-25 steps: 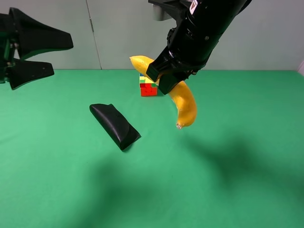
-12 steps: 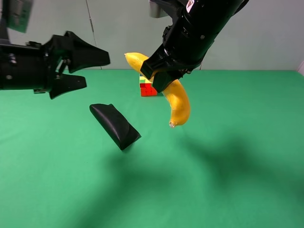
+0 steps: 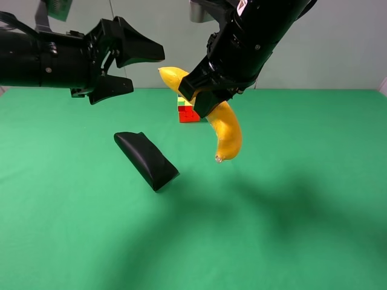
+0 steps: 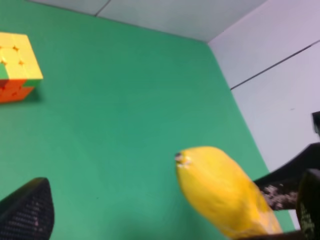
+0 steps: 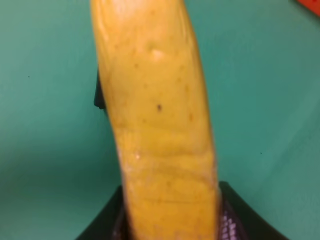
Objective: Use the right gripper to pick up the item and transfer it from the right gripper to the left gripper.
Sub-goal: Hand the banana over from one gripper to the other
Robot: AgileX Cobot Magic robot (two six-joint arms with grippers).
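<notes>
The big change is on the left side: a second ago the left gripper (image 3: 147, 69) hung back at the edge of the scene, and now its arm has swung in toward the middle, so the forked claw sits just beside the upper end of the banana (image 3: 227, 130). Its jaws are spread wide with nothing between them yet, and I see no contact with the fruit. The right gripper (image 3: 202, 96) has barely moved; it nudged the banana a little toward the other arm early on and has held steady since. It is clamped tight around the banana's middle, holding the fruit in the air well above the green table (image 3: 302, 211), with one end up toward the open claw and the other hanging down. From the left arm's own camera that end of the banana looms close, off toward one finger rather than centred in the gap. The black case (image 3: 147, 159) and the puzzle cube (image 3: 188, 111) lie on the table where they were, untouched. To my eye the pick-up is done and the handover is lining up: the left claw seems to need a little more reach to get its jaws around the banana before it closes, and only then should the right one let go.
</notes>
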